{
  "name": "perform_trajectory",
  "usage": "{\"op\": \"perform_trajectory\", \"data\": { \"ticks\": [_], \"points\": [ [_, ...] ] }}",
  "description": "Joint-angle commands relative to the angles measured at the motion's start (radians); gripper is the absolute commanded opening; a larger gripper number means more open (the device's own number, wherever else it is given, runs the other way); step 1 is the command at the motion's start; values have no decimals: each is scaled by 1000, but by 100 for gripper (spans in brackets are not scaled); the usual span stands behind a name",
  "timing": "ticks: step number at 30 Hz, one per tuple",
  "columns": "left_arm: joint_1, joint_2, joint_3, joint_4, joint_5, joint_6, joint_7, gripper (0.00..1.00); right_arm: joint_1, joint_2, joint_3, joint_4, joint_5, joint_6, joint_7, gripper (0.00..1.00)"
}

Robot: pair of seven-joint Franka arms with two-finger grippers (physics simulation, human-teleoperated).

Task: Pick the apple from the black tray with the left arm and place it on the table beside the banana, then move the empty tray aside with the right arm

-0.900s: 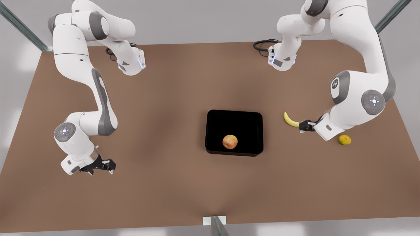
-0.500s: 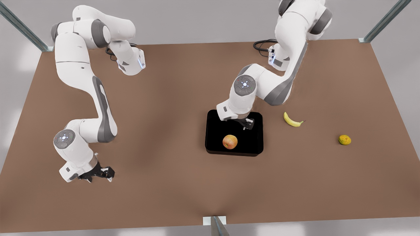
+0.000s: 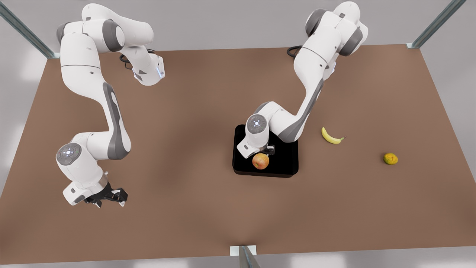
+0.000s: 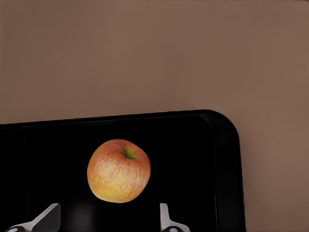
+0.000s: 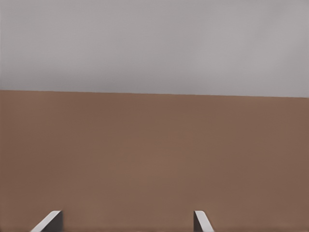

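Observation:
The apple (image 3: 260, 161) (image 4: 119, 170), red-pink with yellow patches, lies in the black tray (image 3: 286, 167) (image 4: 227, 159) near its front edge. My left gripper (image 3: 267, 150) (image 4: 107, 220) hangs over the tray just behind the apple, open, with the apple a little ahead of its fingertips and nothing between them. The banana (image 3: 330, 136) lies on the table (image 3: 186, 130) to the front view's right of the tray. Far off at the front view's left, my right gripper (image 3: 111, 196) (image 5: 125, 221) waits low over bare tabletop, open and empty.
A small yellow-green-orange round fruit (image 3: 390, 159) sits on the table farther to the front view's right. Metal frame posts (image 3: 435, 22) stand at the table's corners, and one post (image 3: 247, 257) at the middle of the front edge.
My left arm swung from beside the banana to over the tray, then came forward and down to just behind the apple. The right arm drifted slightly toward the front view's left.

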Motion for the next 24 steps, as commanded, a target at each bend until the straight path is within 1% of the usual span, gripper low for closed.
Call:
{"op": "perform_trajectory", "data": {
  "ticks": [1, 3, 8, 14, 18, 23, 24],
  "points": [
    [1, 0, 0, -13, 10, 92, -326, 100, 0, -1, 0, 1, 2, -1, -4, 100],
    [-1, 0, 0, -40, 68, 120, -312, 100, 0, -1, 0, 1, 2, -1, -4, 100],
    [-1, -1, 0, -125, 129, 227, -306, 100, 0, 1, 0, -1, 2, -1, -4, 100],
    [5, 2, 0, -137, 134, 246, -278, 100, 0, 1, 0, 1, 2, -1, -4, 100],
    [5, 37, 1, -137, 139, 286, -285, 100, 0, 1, 0, -1, 2, -1, -4, 100],
    [14, 51, 1, -140, 195, 295, -289, 100, 0, 1, 0, -1, 2, -1, -4, 100],
    [30, 49, 1, -163, 197, 331, -280, 100, 0, 1, 0, 1, 2, -1, -4, 100]
  ]
}}
